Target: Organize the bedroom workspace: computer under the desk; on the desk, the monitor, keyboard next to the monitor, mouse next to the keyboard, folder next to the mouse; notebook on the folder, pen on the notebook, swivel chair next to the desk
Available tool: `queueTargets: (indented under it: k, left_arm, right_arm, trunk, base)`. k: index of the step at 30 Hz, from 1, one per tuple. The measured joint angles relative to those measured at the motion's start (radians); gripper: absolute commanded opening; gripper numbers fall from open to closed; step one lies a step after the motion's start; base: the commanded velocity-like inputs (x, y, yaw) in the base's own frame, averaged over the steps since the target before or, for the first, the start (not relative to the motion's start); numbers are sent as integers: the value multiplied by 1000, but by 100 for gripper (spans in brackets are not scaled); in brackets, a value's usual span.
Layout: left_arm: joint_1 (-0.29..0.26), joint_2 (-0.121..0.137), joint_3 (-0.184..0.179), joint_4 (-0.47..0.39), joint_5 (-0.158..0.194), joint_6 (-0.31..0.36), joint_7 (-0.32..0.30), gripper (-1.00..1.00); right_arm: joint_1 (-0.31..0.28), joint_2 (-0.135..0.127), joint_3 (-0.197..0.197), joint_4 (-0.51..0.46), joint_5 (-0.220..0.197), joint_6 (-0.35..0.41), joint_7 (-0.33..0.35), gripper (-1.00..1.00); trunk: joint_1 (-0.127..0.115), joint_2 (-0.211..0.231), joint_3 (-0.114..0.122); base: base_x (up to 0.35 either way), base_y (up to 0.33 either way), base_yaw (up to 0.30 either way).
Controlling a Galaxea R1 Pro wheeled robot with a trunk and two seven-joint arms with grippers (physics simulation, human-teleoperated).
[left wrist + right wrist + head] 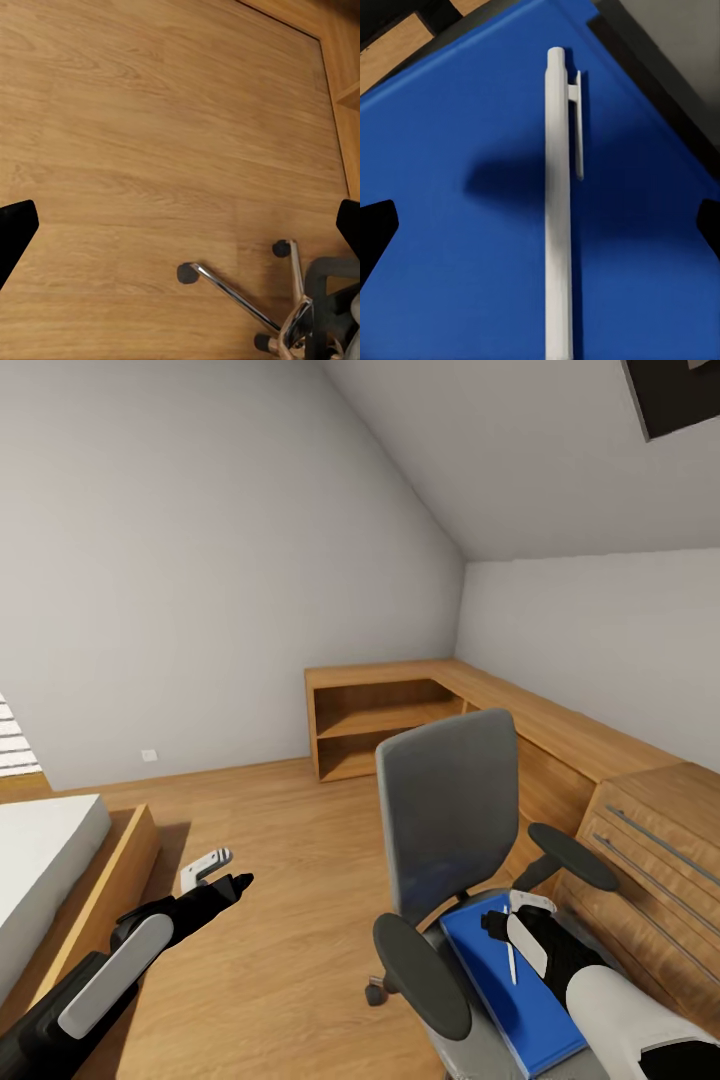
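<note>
My right gripper (pixel 540 221) is wide open right above the pen (pixel 559 202), which lies on the folder (pixel 457 247) on the swivel chair (pixel 450 820). My left gripper (pixel 180 225), also wide, hangs over bare floor (pixel 135 112).

Soft, even light fills the attic room, leaving the white walls flat and free of glare. My right gripper throws a blurred dark shadow across the folder (pixel 457 247). All three renders look slightly soft, with faint smearing along edges.
</note>
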State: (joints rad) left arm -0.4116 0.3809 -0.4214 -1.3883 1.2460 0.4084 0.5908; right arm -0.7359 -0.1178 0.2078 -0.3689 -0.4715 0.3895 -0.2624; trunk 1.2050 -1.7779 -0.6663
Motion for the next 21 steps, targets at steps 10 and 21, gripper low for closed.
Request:
queueTargets:
  k: [10, 21]
  left_arm:
    - [0, 0, 0, 0, 0, 0, 0, 100]
    - [0, -1, 0, 0, 0, 0, 0, 100]
  right_arm:
    - [0, 0, 1, 0, 0, 0, 0, 100]
    - [0, 1, 2, 0, 0, 0, 0, 100]
  trunk:
    - [8, -14, -6]
    - [23, -42, -19]
  base:
    - [0, 0, 0]
    - [0, 0, 0]
